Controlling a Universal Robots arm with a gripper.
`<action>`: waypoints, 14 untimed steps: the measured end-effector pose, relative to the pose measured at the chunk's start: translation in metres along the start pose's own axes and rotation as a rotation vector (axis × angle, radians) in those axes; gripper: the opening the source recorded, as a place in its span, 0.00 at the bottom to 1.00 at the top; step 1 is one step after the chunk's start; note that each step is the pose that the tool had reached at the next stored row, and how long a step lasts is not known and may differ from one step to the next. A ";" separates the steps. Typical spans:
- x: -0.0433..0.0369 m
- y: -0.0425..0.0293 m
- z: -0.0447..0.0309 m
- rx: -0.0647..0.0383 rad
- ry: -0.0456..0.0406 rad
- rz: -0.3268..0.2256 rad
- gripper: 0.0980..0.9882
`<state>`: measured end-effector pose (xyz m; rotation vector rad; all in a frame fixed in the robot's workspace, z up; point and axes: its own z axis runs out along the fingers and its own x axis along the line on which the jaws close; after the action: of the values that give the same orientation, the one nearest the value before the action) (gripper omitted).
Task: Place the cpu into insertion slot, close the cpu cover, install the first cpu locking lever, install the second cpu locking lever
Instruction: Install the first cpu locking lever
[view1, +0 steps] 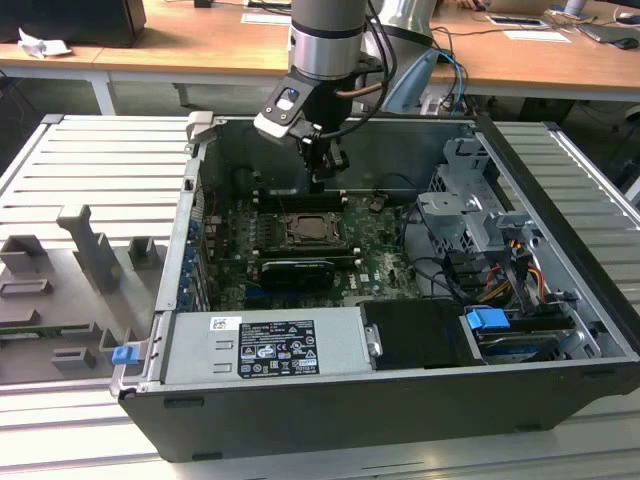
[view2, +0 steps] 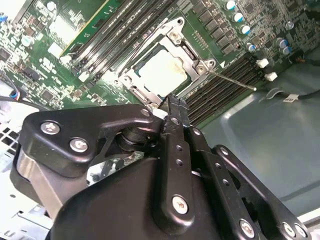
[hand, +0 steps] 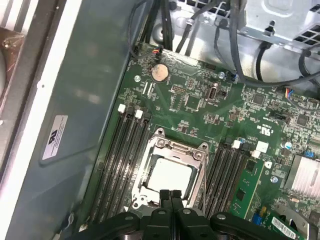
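Note:
The cpu (hand: 168, 175) lies in the insertion slot (view1: 303, 231) on the green motherboard, its pale face showing (view2: 162, 70). The silvery cpu cover (hand: 179, 147) lies down around it as a frame (view2: 192, 54). A thin metal locking lever (view2: 233, 80) sticks out from one socket corner over the memory slots. My gripper (view1: 318, 178) hangs just above the socket's far edge inside the case. Its black fingers are shut together with nothing between them in both wrist views (hand: 170, 194) (view2: 172, 102), with the tips over the socket's rim.
Long black memory slots (hand: 122, 155) flank the socket on both sides. The case wall (hand: 75, 125) rises close beside them. A power supply (view1: 265, 345) and drive cage (view1: 470, 215) with cables fill the near and right parts of the case in the exterior view.

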<state>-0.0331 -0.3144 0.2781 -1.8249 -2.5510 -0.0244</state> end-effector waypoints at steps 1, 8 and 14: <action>0.0000 0.0000 0.0000 0.000 0.0001 -0.017 0.01; 0.0000 0.0000 0.0000 0.002 0.0011 -0.114 0.01; 0.0000 0.0000 0.0000 0.003 0.0021 -0.216 0.01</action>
<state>-0.0330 -0.3144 0.2780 -1.5382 -2.7315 -0.0234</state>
